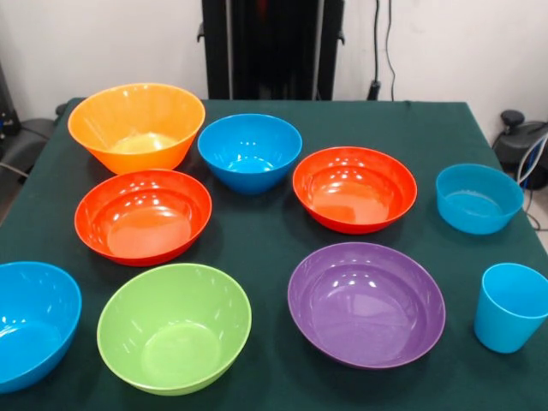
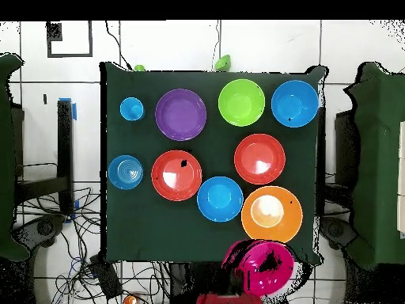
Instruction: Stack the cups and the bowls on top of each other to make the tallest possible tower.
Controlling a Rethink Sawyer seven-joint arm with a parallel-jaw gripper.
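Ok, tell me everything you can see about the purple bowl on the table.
The purple bowl is a wide, shallow round bowl of glossy, plastic-looking material, with light reflecting off its inner wall. It sits upright and empty on the green tablecloth, touching nothing. In the front view it lies between the lime green bowl and the light-blue tumbler, with a red-orange bowl behind it.

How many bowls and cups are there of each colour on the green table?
Orange-yellow bowl: 1
Red-orange bowls: 2
Blue bowls: 2
Pale-blue small bowl: 1
Lime green bowl: 1
Purple bowl: 1
Light-blue cup: 1
Total on the table: 9
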